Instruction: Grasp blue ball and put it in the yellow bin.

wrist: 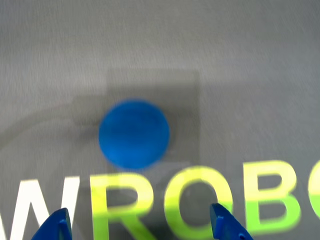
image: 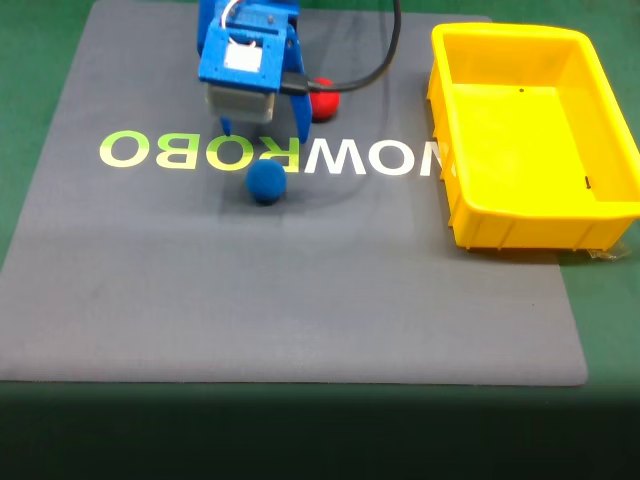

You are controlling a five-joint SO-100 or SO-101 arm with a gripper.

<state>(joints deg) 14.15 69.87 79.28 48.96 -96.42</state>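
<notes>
While the blue gripper point(image: 262, 133) hangs spread wide with nothing held, its tips point(wrist: 56, 225) straddle the lettering in the wrist view, short of the blue ball point(wrist: 133, 133). Seen from the fixed view, left to right: the blue ball point(image: 266, 181) lies on the grey mat point(image: 300, 300) just below the gripper, the red ball point(image: 323, 102) is tucked close behind the arm, and the yellow bin point(image: 530, 140) stands well apart at the right. A descent slightly off-centre could nudge the ball rolling, or the finger might brush the red one.
</notes>
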